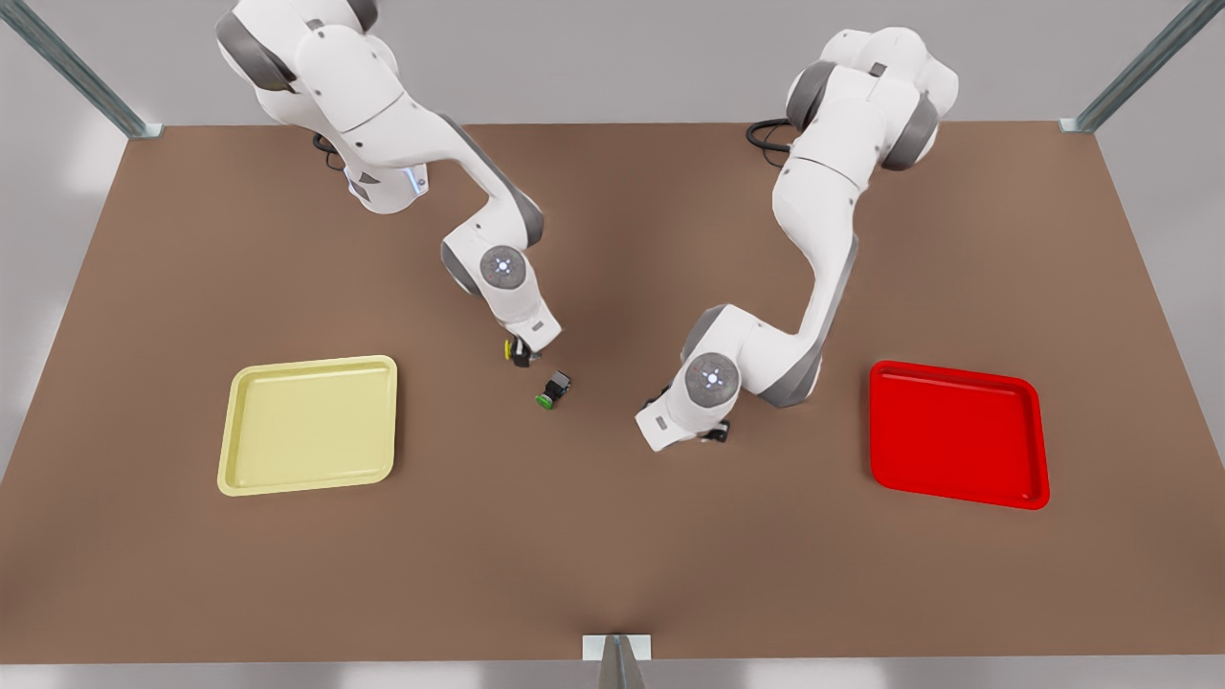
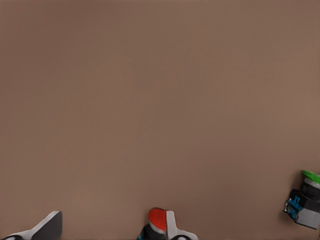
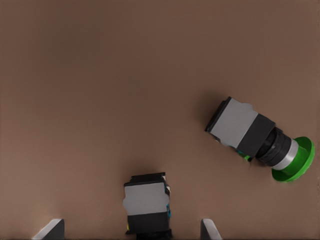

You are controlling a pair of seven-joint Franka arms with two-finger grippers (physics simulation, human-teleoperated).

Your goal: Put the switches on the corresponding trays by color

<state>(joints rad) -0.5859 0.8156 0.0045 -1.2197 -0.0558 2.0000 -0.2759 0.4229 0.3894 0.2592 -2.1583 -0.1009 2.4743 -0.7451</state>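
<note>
The pale yellow tray lies empty at the front view's left. Just past it toward the middle, the right hand is low over the counter. Its fingers are spread wide on either side of the yellow switch without touching it, so it grips nothing. The switch lies on its side on the counter. Next to it lies the green switch, which belongs on neither tray. Farther right, the left hand is also down at the counter and also open. The red switch sits against one finger, with the other finger well apart. The red tray at the far right is empty too.

By my reading, nothing is placed yet. Both switches have still to be gripped, carried outward and set down, each on the tray of its colour.
</note>
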